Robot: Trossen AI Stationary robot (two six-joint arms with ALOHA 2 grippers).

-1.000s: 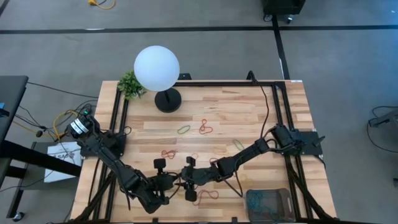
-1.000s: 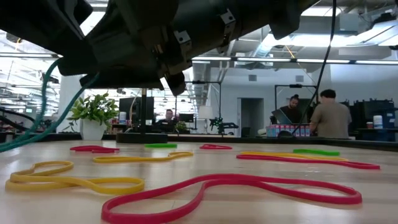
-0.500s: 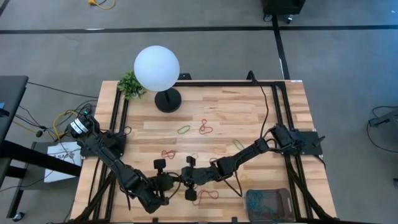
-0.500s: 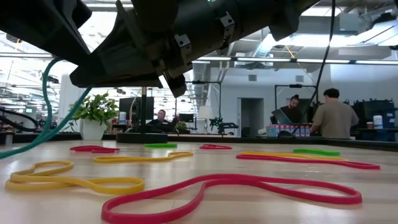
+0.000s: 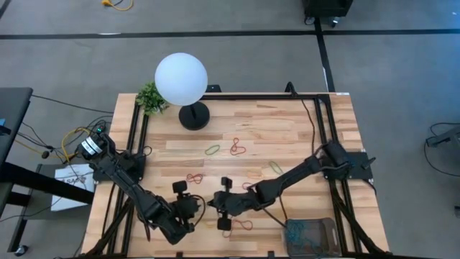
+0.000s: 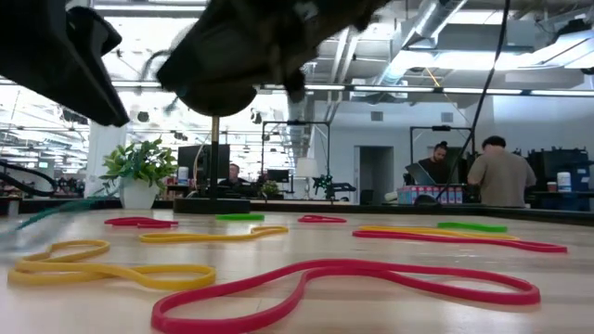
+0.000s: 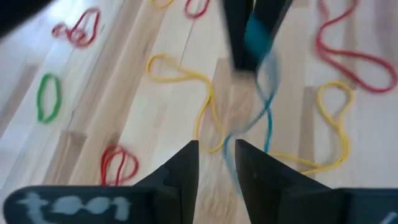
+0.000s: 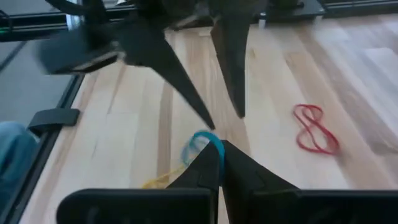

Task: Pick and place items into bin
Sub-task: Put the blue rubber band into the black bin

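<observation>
We're mid-handover, in the air, the left gripper having just let go of the band to the right. The right gripper is pinched tight on a blue-teal rubber band, near the table's front edge and approx. centre. The left gripper sits just beside it, facing it. Its jaws stand a narrow way apart and grip nothing we can make out. A strand of the band trails down by that gap; it's too blurred to tell if it touches.

The bin is at the front right corner, well apart from the held band, w/ a tangle of bluish bands already inside.

Next move, as we judge it: the right arm carries the band over to the bin, gets above the mesh rim and opens. The loop hangs long and floppy, so it needs enough height to clear the wall and not drag other bands along. The left arm should stay clear of the dangling strand.

Materials etc.:
- Bands are thin, limp and stretchy.
- A yellow band lies in a loose figure-eight.
- A red band is twisted the same way.
- A green loop is a plain oval.
- The table is pale butcher-block wood, smooth, w/ visible plank seams.
- The bin is dark mesh, rectangular, w/ low walls.

Plenty of bands are left on the wood, so the task's far from done.
</observation>
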